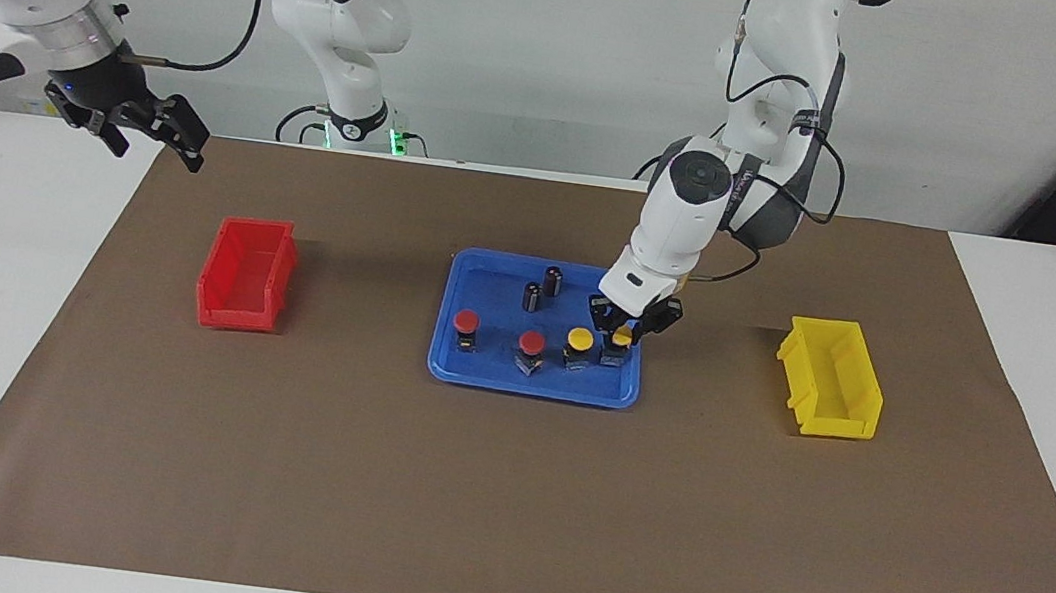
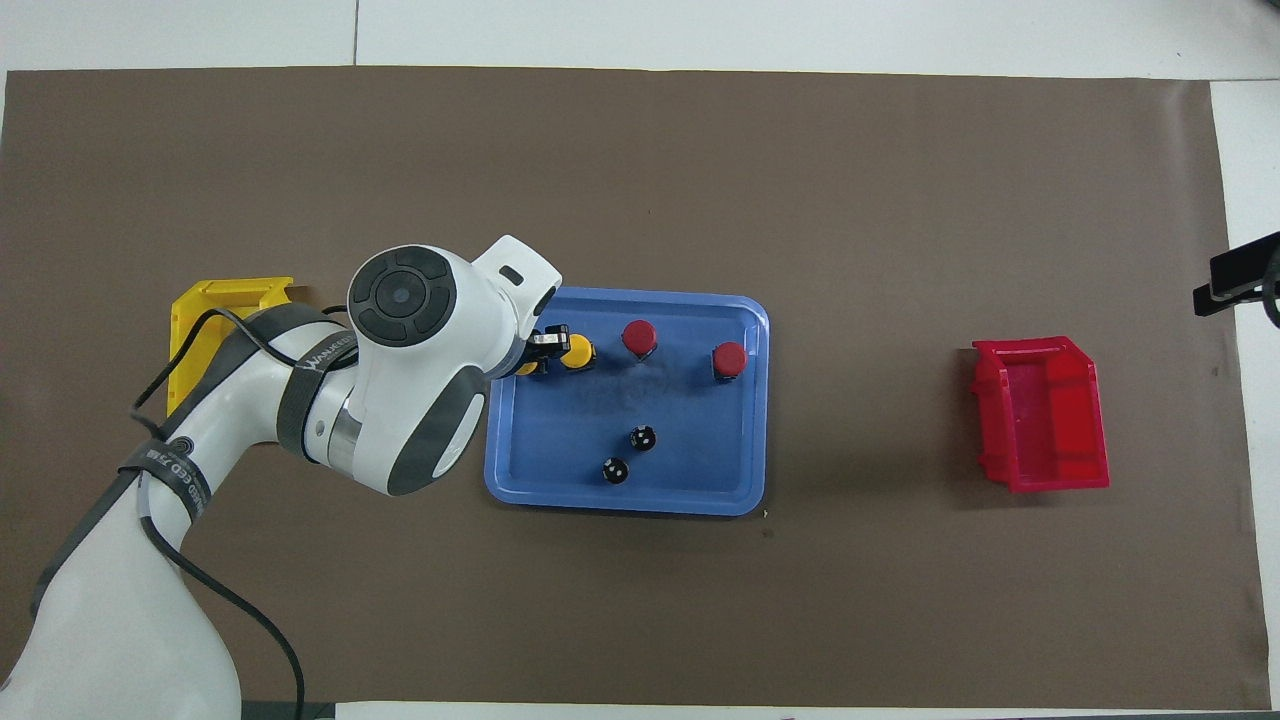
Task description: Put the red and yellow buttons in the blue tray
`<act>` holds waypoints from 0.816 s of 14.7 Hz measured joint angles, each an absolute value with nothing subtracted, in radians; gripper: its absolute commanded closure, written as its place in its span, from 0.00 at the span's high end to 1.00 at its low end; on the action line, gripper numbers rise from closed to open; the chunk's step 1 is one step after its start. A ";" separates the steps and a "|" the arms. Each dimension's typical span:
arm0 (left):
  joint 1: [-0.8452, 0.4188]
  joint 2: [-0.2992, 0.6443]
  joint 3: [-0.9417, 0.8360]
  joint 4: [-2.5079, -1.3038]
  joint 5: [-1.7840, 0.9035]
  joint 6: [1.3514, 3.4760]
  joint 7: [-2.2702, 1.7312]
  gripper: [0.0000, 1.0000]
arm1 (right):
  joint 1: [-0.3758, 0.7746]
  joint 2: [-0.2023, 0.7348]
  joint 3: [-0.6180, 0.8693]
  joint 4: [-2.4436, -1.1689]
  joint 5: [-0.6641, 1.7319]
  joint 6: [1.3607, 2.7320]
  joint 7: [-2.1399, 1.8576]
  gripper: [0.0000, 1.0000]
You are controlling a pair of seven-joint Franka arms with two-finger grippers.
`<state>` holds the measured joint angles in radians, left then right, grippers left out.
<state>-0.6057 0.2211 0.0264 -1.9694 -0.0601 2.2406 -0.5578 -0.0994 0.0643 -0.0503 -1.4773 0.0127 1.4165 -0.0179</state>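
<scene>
Bright, even light from above, soft short shadows beside the bins, both views sharp, without glare.

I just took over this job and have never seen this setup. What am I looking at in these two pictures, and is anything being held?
Two robot arms work at a table covered by a brown mat. One picture faces the robots from across the table; the other looks down from above their end.

On the mat lies the blue tray, with a red bin toward the right arm's end and a yellow bin toward the left arm's end. The tray holds two red buttons, one yellow button and two dark cylinders.

The left claw is shut on a second yellow button, low over the tray. The right claw waits open, raised off to the side.
</scene>
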 measured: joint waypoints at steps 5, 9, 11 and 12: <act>-0.609 0.222 0.027 -1.962 -0.060 2.227 -0.561 0.77 | -0.099 0.049 -0.055 -1.523 0.013 1.439 -0.026 1.00; -0.607 0.192 0.041 -1.889 -0.060 2.078 -0.561 1.00 | -0.096 0.042 -0.053 -1.524 0.013 1.442 -0.026 1.00; -0.588 0.149 0.052 -1.856 -0.060 1.968 -0.547 1.00 | -0.094 0.041 -0.051 -1.524 0.013 1.445 -0.026 1.00; -0.567 0.127 0.054 -1.838 -0.060 1.906 -0.516 1.00 | -0.094 0.040 -0.050 -1.524 0.013 1.447 -0.026 1.00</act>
<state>-0.5667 0.1272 0.0541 -1.8378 -0.0602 1.9056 -0.5155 -0.0939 0.0404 -0.0500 -1.5244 0.0127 1.4471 -0.0260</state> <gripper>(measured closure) 0.009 0.000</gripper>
